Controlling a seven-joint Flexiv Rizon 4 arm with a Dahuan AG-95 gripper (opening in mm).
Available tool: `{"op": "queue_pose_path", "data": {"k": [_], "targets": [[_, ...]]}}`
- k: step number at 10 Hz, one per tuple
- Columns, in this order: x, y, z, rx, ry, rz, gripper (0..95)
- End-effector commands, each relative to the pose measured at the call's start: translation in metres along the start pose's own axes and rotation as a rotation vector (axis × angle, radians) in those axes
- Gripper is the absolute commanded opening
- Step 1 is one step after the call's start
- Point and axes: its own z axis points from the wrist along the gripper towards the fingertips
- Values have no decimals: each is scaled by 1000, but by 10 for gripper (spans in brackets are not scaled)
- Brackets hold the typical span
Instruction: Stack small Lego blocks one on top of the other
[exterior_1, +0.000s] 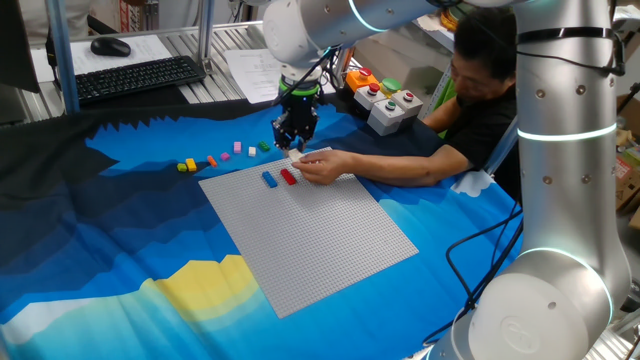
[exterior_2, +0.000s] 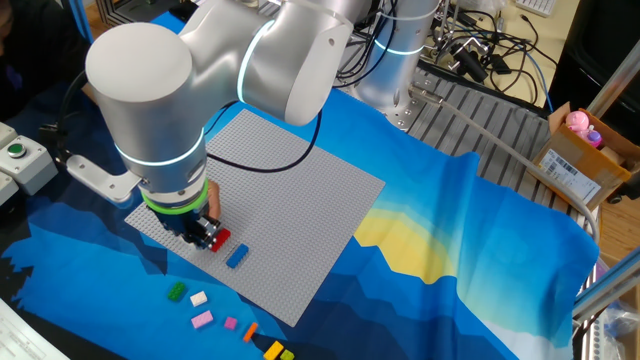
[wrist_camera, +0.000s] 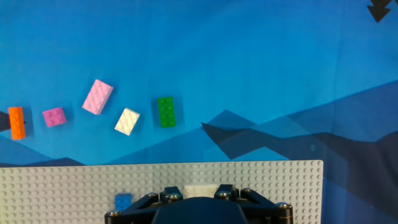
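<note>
On the grey baseplate (exterior_1: 310, 225), only a red brick (exterior_1: 289, 176) and a blue brick (exterior_1: 269, 179) sit near the far edge, side by side and apart; neither looks stacked on another, so the stacking seems barely begun. In the hand view a pale brick (wrist_camera: 200, 190) shows between the gripper's fingertips.

The gripper (exterior_2: 203, 233) points down at that far edge, close to the red brick. Whether its fingers are pinching the pale brick between them I cannot tell.

Left to do: the loose bricks on the blue cloth (exterior_1: 100, 260) beyond the plate, namely green (wrist_camera: 165, 112), white (wrist_camera: 127, 121), light pink (wrist_camera: 97, 96), magenta (wrist_camera: 54, 117), orange (wrist_camera: 17, 122), yellow and, furthest left, lime green.

A person's hand (exterior_1: 322, 165) holds the pale brick at the gripper's fingertips and could get in the way. The button box (exterior_1: 390, 108) stands well clear
</note>
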Motion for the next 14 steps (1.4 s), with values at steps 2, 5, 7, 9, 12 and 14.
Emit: {"op": "queue_pose_path", "data": {"k": [2,5,7,9,12,14], "targets": [[0,0,0,-1,-1,-16,190],[0,0,0,-4,-1,-19,0],[0,0,0,-4,-1,-18,0],[1,3,-3,-7,4,-14,0],[3,12,-9,-20,20,-1,0],[5,26,-15,-66,42,48,0]]}}
